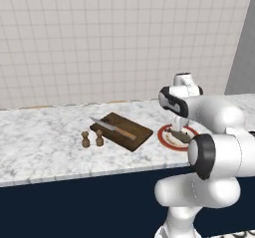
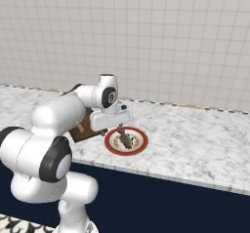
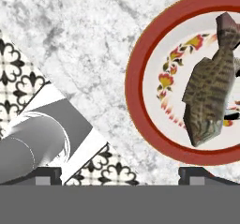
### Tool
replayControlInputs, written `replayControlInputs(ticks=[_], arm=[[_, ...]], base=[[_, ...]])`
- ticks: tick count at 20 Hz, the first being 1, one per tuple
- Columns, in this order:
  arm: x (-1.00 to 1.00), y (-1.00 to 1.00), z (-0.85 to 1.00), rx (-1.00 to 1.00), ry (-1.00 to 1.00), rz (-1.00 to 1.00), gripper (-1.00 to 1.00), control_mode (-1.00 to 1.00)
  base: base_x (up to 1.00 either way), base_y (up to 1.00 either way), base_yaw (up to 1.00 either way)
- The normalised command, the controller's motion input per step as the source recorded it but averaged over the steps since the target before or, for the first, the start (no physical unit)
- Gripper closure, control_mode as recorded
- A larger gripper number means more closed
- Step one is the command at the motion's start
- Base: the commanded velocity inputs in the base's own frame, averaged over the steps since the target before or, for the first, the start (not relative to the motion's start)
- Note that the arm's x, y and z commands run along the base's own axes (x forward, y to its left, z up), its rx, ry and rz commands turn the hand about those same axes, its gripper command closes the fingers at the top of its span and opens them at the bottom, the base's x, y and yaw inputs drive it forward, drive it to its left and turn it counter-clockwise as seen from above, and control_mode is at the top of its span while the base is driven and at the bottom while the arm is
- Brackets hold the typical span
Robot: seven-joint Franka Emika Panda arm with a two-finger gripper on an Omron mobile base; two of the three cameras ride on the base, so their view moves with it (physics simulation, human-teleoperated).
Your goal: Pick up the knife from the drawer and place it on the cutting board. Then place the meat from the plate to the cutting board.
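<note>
The knife (image 1: 112, 128) lies diagonally on the dark brown cutting board (image 1: 131, 124), blade toward the far left. To the right of the board sits the red-rimmed plate (image 1: 167, 138) (image 2: 141, 146) (image 3: 136, 106). On it lies the meat (image 1: 180, 135) (image 2: 127, 140) (image 3: 208, 94), a brownish-grey fish-shaped piece. My gripper (image 1: 177, 128) (image 2: 120, 128) (image 3: 122, 174) hangs open just above the plate's near-left side, pointing down, with nothing between its fingers. The arm hides part of the board (image 2: 82, 129). The drawer's front and handle are out of view.
Two small brown wooden shakers (image 1: 85, 140) (image 1: 99, 138) stand just left of the board. The marble counter (image 1: 45, 142) runs along a tiled wall, with a navy cabinet front (image 1: 74, 202) below its edge. The counter's front edge lies close to the plate.
</note>
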Motion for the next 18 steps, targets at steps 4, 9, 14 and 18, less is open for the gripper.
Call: replayControlInputs(ticks=[4, 9, 14, 18], arm=[[0.38, -0.6, 0.0, 0.12, 0.02, 0.0, -1.0, -1.0], [0.29, 0.14, -0.01, -0.06, 0.0, 0.0, -1.0, -1.0], [0.37, 0.05, -0.2, -0.01, 0.0, -0.05, -1.0, -1.0], [0.01, 0.03, -0.23, -0.03, -0.05, -0.07, -1.0, -1.0]], base=[[0.0, 0.0, 0.0], [0.0, 0.0, 0.0], [0.0, 0.0, 0.0], [0.0, 0.0, 0.0]])
